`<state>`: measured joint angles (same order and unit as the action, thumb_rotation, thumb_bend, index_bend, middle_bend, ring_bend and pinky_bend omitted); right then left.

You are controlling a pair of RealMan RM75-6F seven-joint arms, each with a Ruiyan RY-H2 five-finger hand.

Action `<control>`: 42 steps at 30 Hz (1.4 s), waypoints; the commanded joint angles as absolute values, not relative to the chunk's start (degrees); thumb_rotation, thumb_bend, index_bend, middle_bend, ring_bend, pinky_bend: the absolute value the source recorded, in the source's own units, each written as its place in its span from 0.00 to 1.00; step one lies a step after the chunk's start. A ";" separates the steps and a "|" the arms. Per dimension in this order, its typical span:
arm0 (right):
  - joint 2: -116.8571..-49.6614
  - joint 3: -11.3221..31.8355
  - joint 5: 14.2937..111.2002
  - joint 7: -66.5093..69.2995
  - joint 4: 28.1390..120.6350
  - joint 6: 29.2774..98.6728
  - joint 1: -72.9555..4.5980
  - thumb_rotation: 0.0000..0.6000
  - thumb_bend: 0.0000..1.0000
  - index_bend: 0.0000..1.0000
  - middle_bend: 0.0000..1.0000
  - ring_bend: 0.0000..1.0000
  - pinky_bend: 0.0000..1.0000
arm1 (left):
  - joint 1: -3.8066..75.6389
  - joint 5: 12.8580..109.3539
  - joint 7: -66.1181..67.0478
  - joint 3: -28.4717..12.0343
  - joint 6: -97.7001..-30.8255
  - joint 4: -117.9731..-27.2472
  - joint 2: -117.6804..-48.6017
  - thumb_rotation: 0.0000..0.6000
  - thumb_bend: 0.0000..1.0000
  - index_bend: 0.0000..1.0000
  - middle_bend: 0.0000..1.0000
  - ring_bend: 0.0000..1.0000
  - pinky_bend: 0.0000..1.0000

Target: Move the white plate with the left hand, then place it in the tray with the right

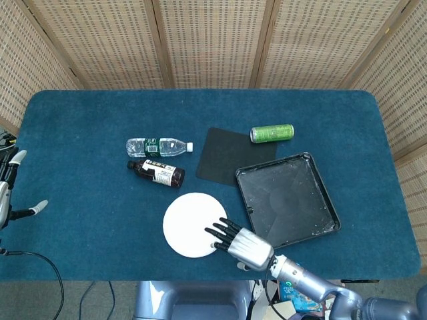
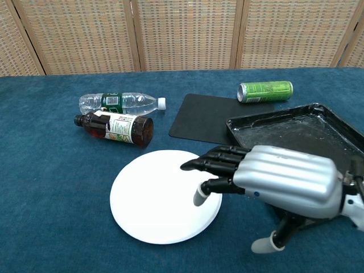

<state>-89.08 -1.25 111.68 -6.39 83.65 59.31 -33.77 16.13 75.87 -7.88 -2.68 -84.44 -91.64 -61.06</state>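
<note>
Left hand (image 1: 8,190): at far left table edge in head view, only partly visible, spread apart, holding nothing.
Water bottle (image 2: 120,103): clear, lying flat, green label, writing unreadable.
Brown bottle (image 2: 116,127): lying just in front, white label, print too small to read.
White plate (image 2: 159,196): flat on blue cloth, left of tray, outside it.
Right hand (image 2: 267,179): fingers extended over plate's right edge, slightly apart, nothing gripped.
Black mat (image 2: 206,118): behind plate.
Green can (image 2: 265,90): on its side, lettering illegible.
Black tray (image 2: 301,156): at right.

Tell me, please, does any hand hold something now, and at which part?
Nothing is clearly held. The right hand reaches over the right edge of the white plate, which lies flat on the table. The left hand holds nothing.
</note>
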 commanded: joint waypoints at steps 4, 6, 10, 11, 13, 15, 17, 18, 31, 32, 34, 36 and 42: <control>-94.48 -0.96 111.46 -7.29 78.13 59.33 -36.16 1.00 0.13 0.30 0.00 0.00 0.00 | 16.15 77.20 -10.27 -3.08 -82.27 -91.33 -61.00 1.00 0.00 0.00 0.00 0.00 0.00; -96.21 -0.82 111.52 -8.34 75.94 59.51 -36.78 1.00 0.14 0.30 0.00 0.00 0.00 | 16.07 77.82 -10.66 -3.31 -82.16 -90.90 -61.21 1.00 0.00 0.00 0.00 0.00 0.00; -98.39 -0.60 110.91 -9.97 72.97 58.83 -37.91 1.00 0.14 0.30 0.00 0.00 0.00 | 15.77 78.27 -11.13 -3.73 -81.98 -90.34 -61.42 1.00 0.00 0.00 0.00 0.00 0.00; -98.79 -0.57 110.89 -10.48 72.30 58.64 -38.27 1.00 0.14 0.30 0.00 0.00 0.00 | 15.72 78.29 -11.13 -3.84 -81.86 -90.29 -61.44 1.00 0.00 0.00 0.00 0.00 0.00; -99.58 -0.51 110.93 -11.32 71.00 58.43 -38.99 1.00 0.14 0.30 0.00 0.00 0.00 | 15.62 78.34 -11.27 -4.04 -81.62 -90.19 -61.49 1.00 0.00 0.00 0.00 0.00 0.00; -100.23 -0.56 110.62 -11.55 70.26 58.27 -39.49 1.00 0.14 0.31 0.00 0.00 0.00 | 15.52 78.47 -11.41 -4.19 -81.42 -90.05 -61.58 1.00 0.00 0.00 0.00 0.00 0.00; -100.87 -0.66 110.27 -11.64 69.85 58.36 -39.91 1.00 0.14 0.31 0.00 0.00 0.00 | 15.44 78.64 -11.52 -4.39 -81.21 -89.94 -61.64 1.00 0.00 0.00 0.00 0.00 0.00; -101.10 -0.72 110.17 -11.84 69.68 58.41 -40.07 1.00 0.14 0.31 0.00 0.00 0.00 | 15.39 78.69 -11.51 -4.48 -81.18 -89.90 -61.67 1.00 0.00 0.00 0.00 0.00 0.00; -104.66 -0.11 107.81 -12.78 66.57 59.41 -41.58 1.00 0.24 0.32 0.00 0.00 0.00 | 14.90 79.13 -11.99 -5.50 -80.61 -89.40 -61.95 1.00 0.00 0.00 0.00 0.00 0.00; -104.89 -0.03 107.63 -12.77 66.30 59.41 -41.67 1.00 0.26 0.32 0.00 0.00 0.00 | 14.88 79.14 -12.01 -5.54 -80.58 -89.37 -61.96 1.00 0.00 0.00 0.00 0.00 0.00; -105.68 0.26 106.94 -12.72 65.42 59.36 -41.91 1.00 0.28 0.32 0.00 0.00 0.00 | 14.80 79.19 -12.01 -5.64 -80.47 -89.31 -62.02 1.00 0.00 0.00 0.00 0.00 0.00; -106.40 0.53 106.24 -12.67 64.58 59.20 -42.17 1.00 0.30 0.32 0.00 0.00 0.00 | 14.75 79.25 -12.06 -5.73 -80.32 -89.24 -62.06 1.00 0.00 0.00 0.00 0.00 0.00; -107.70 0.63 104.97 -12.29 62.70 59.53 -42.68 1.00 0.47 0.33 0.00 0.00 0.00 | 14.61 79.36 -12.16 -6.00 -79.89 -89.11 -62.15 1.00 0.00 0.00 0.00 0.00 0.00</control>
